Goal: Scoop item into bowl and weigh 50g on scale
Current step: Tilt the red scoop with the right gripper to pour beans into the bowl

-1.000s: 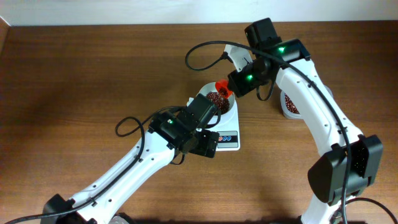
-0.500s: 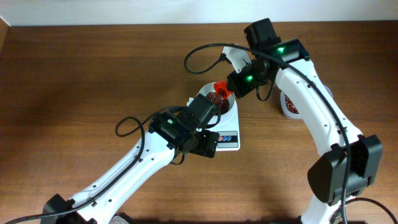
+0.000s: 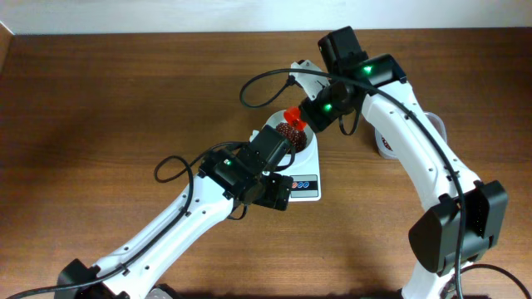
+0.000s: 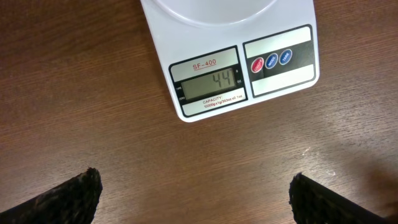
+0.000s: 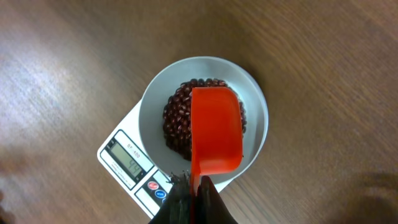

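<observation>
The white bowl (image 5: 255, 106) sits on the white scale (image 5: 118, 165) and holds a heap of dark red-brown beans (image 5: 177, 118). The scale's display (image 4: 208, 84) reads 44. My right gripper (image 5: 198, 186) is shut on the handle of an orange-red scoop (image 5: 214, 134), whose cup is turned over above the beans; it shows in the overhead view too (image 3: 293, 116). My left gripper (image 4: 196, 196) is open and empty, hovering over bare table just in front of the scale (image 3: 301, 183).
A second white container with beans (image 3: 386, 141) stands right of the scale, partly hidden behind the right arm. A black cable (image 3: 266, 79) loops above the bowl. The left arm (image 3: 199, 208) crosses the table's middle.
My right gripper and the scoop have shifted slightly left over the bowl. The left arm has not moved.
</observation>
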You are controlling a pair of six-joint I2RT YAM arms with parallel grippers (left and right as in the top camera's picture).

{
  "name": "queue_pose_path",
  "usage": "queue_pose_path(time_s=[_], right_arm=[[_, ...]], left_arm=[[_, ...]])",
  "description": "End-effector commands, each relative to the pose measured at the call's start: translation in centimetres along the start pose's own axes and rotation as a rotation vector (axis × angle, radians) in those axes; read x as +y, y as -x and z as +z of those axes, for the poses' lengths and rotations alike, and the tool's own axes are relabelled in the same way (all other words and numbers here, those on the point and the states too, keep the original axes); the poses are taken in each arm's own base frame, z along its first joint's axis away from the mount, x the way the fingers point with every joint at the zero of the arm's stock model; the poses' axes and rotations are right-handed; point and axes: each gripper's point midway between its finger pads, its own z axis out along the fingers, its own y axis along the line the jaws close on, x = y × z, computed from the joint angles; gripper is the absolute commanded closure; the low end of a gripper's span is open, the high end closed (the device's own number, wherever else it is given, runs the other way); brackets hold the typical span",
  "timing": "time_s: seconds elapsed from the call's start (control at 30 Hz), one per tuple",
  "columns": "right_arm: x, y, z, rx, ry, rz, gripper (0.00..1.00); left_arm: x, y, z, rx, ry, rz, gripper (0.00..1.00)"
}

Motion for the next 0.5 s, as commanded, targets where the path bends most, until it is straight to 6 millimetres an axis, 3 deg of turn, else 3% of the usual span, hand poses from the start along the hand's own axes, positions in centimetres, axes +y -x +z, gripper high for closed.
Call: queue_pose_path(time_s=[0.0, 0.1, 0.47], right_arm=[[0.3, 1.3, -1.5, -0.034, -0.031, -0.048, 0.96], [1.4, 2.0, -2.9, -0.048, -0.047, -0.142, 0.96], [0.2, 1.4, -3.0, -0.012, -0.121, -0.132, 0.96]], left_arm=[[0.2, -0.1, 0.0, -0.005, 0.009, -0.007, 0.01], [0.2, -0.1, 0.0, -0.005, 0.009, -0.007, 0.01], [0.2, -0.1, 0.0, -0.006, 0.009, -0.007, 0.01]])
